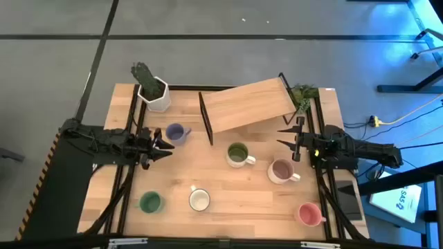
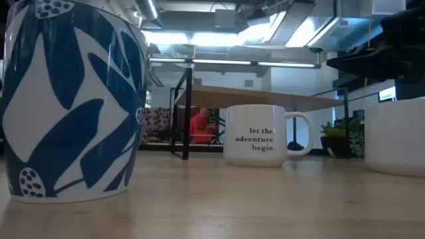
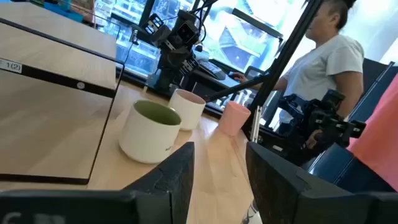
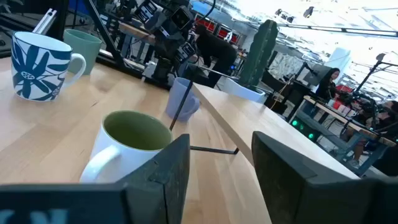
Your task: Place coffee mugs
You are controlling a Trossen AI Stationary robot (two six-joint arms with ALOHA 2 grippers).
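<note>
I see my left claw [image 1: 165, 146] by the table's left edge, partly open, empty, near the lavender mug [image 1: 176, 133]. My right claw [image 1: 285, 135] at the right edge gapes, empty, near the mauve mug [image 1: 282, 170].

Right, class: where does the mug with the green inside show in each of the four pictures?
High view: green-lined mug mid-table, just below the wooden board.
Low view: probably the lettered mug at centre, in front of the board.
Left wrist view: the nearest mug, beside the board.
Right wrist view: the nearest mug, beside the board.
Shared landmark: the board.
</note>
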